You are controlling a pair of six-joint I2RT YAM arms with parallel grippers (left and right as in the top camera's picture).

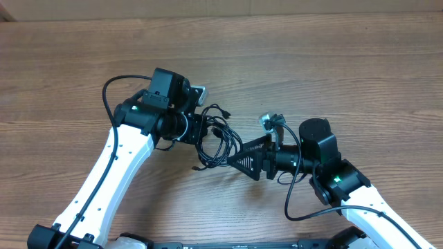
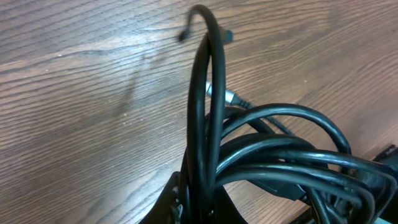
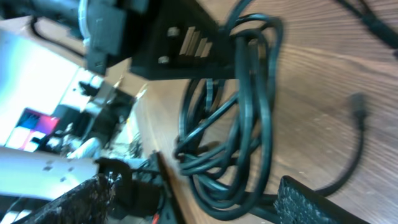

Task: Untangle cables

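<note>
The wooden table (image 1: 346, 55) spreads beneath me, and my left arm (image 1: 118, 166) and right arm (image 1: 360, 200) reach in toward its middle. My left claw (image 1: 201, 133) is clamped tight on the cables (image 1: 218, 138), with one loop standing up out of its grip. My right claw (image 1: 232, 156) gapes wide and holds nothing, its pads (image 3: 323, 202) either side of the lower loops. The cables hang as a loose black coil above the wood between both claws.

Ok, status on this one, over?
Left gripper shut on the cables. Right gripper open at their edge. Cables bunched, loops crossing, plug ends dangling loose above the table.
</note>
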